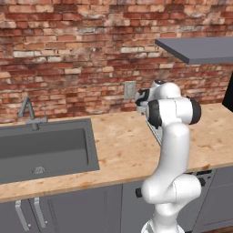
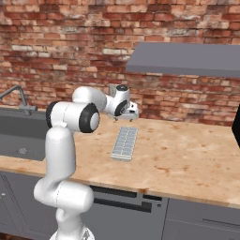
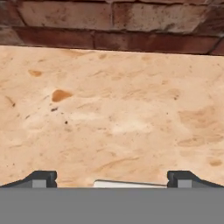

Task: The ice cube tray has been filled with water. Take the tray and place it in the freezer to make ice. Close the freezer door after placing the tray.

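Arm: white Franka, dark joints. In the right base view it rises from seven o'clock, elbow bent at nine o'clock, forearm reaching toward centre. Wrist: turned downward. Gripper [image 2: 131,116]: pointing down, empty. Fingertips [image 3: 43,178]: in the hand view at seven and five o'clock, spread fully apart, nothing between them.

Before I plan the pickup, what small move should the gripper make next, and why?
Probably ease the open gripper back and down over the ice cube tray. In the hand view only the tray's pale edge shows between the fingertips, with bare counter ahead, so the tray isn't yet between them.
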Controlling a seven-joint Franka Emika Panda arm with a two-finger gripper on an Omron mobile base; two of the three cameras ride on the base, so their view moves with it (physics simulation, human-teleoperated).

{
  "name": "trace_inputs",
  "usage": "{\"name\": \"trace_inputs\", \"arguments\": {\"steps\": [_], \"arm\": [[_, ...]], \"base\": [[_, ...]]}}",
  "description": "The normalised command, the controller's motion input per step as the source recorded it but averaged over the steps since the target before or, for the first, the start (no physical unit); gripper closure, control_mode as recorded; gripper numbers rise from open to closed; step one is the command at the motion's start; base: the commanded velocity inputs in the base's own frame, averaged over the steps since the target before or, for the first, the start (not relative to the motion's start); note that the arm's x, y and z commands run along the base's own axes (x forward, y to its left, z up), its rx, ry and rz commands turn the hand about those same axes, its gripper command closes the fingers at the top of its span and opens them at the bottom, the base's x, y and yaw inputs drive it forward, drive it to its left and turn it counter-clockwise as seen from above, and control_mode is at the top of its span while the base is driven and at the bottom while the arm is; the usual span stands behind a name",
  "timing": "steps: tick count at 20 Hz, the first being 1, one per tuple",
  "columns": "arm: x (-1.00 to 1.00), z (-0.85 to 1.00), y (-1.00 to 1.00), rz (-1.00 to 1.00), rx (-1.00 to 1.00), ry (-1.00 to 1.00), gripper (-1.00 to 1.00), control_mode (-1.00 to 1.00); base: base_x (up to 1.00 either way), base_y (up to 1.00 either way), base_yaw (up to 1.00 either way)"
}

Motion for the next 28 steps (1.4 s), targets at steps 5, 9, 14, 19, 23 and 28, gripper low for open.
{"name": "trace_inputs", "arguments": {"steps": [5,9,14,19,23,28], "arm": [[0.31,-0.25,0.00,0.09,0.00,0.00,-1.00,-1.00],[0.31,-0.25,0.00,0.08,-0.01,0.02,-1.00,-1.00],[0.23,-0.25,0.00,0.06,-0.02,0.06,-1.00,-1.00],[0.02,-0.29,0.00,0.02,-0.04,0.10,-1.00,-1.00],[0.00,-0.20,0.00,0.00,-0.03,0.09,-1.00,-1.00],[-0.02,-0.16,0.00,0.00,-0.01,0.09,-1.00,-1.00]], "base": [[0.00,0.00,0.00],[0.00,0.00,0.00],[0.00,0.00,0.00],[0.00,0.00,0.00],[0.00,0.00,0.00],[0.00,0.00,0.00]]}}
